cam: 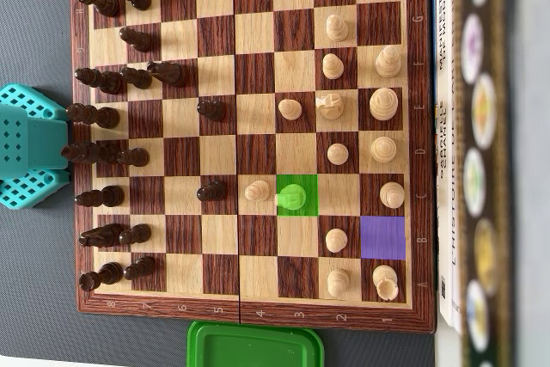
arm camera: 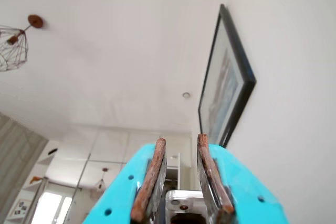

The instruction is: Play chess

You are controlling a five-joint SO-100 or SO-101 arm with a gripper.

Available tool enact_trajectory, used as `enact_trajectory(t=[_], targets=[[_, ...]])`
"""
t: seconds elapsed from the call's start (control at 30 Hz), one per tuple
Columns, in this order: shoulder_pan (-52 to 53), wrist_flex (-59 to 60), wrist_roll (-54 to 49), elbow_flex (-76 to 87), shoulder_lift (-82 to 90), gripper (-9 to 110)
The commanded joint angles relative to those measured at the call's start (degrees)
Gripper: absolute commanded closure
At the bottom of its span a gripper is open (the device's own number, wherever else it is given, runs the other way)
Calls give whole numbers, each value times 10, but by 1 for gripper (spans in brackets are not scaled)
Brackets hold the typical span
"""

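Overhead view: a wooden chessboard (cam: 249, 139) lies on a grey surface, its border marked with file letters down the right edge and rank numbers along the bottom edge; the letters A through G and the numbers 8 down to 1 can be partly read, though small. Dark pieces (cam: 107, 118) crowd the left columns and light pieces (cam: 357, 109) the right. One square, third from the right in the row lettered C, is tinted green (cam: 296, 193), and a light knight (cam: 290, 199) standing on it takes the same tint; a light pawn (cam: 257, 191) sits on the square just left of it, and a dark pawn (cam: 211, 190) one square further left. An empty square in the rightmost column, at the row lettered B, is tinted purple (cam: 382, 237). A book or box (cam: 449, 143) lies along the board's right edge, its printed spine lettering too blurred to read. A green lidded container (cam: 255, 345) touches the board's lower edge; its contents are hidden. The turquoise arm base (cam: 33, 145) sits at the left edge. Wrist view: the gripper (arm camera: 181, 145) points up at a ceiling and a framed picture (arm camera: 227, 80), its rust-coloured pads (arm camera: 152, 179) set narrowly apart, holding nothing.
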Motion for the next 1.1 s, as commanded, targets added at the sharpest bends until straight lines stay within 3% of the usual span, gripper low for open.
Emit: enact_trajectory(t=[0.0,0.4,0.7,1.07], targets=[[2,-54,1,11,5,91],[4,-229,-4,11,5,91],[-2,-325,-97,11,5,91],[-3,-325,-91,11,5,91]])
